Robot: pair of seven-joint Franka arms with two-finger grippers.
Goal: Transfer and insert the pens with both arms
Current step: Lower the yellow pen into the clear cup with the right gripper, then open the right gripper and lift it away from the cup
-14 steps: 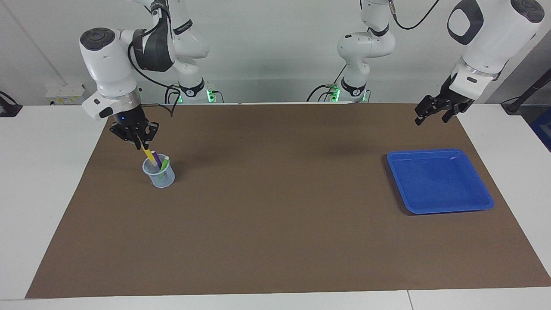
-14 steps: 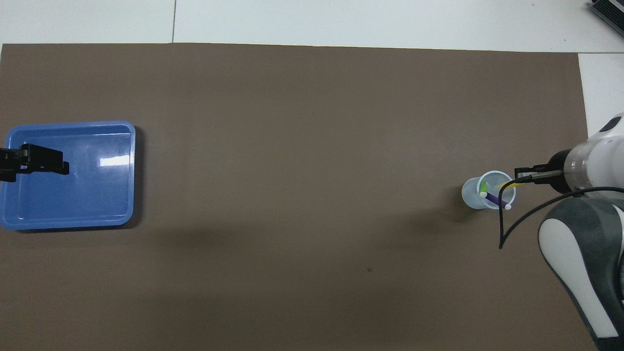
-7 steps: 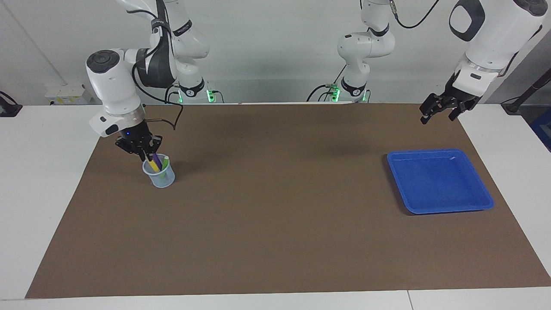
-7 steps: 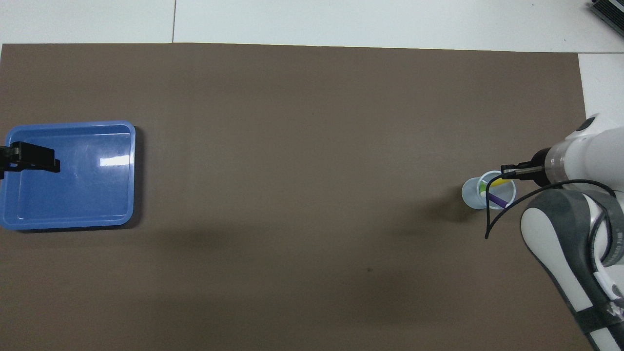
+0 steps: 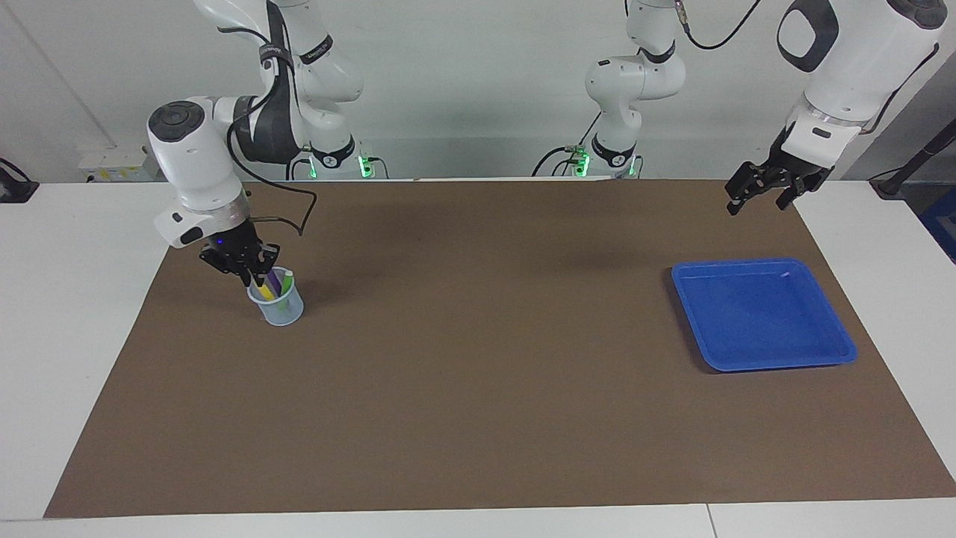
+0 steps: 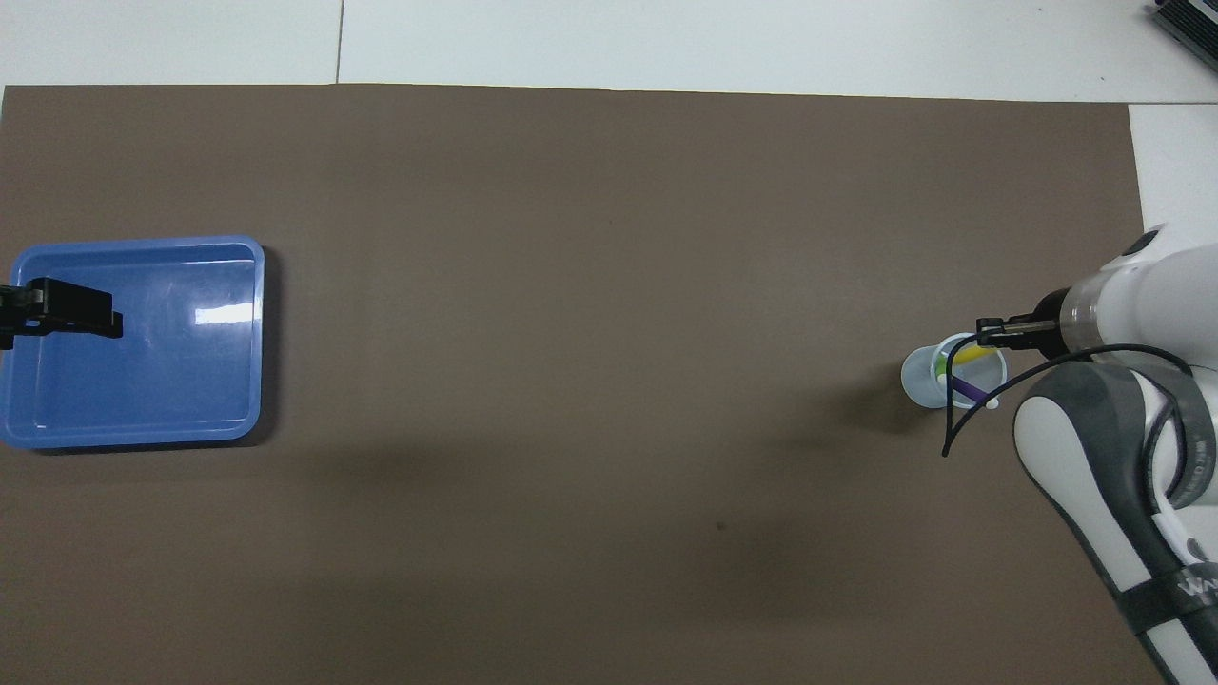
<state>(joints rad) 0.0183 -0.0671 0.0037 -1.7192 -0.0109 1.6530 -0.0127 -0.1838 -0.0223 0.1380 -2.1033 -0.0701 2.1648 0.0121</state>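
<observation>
A clear cup is seen standing on the brown mat twd the right arm's end of the table. All 3 pens are seen inside it, leaning: the yellow pen, the purple pen and the green pen, pale ends up on the purple and green ones. In the overhead view the same 3 are made out in the cup mouth, yellow, purple, green.

The right gripper is held low at the cup's rim, right at the top of the yellow pen. Whether its fingers are pinching the pen or parted around it can't be told; contact w/ the pen top is hidden by the fingers themselves.

The left gripper is held up in the air over the mat's edge by the blue tray, fingers spread wide, nothing in them. The tray is set flat on the mat at the left arm's end, well apart from the cup.
</observation>
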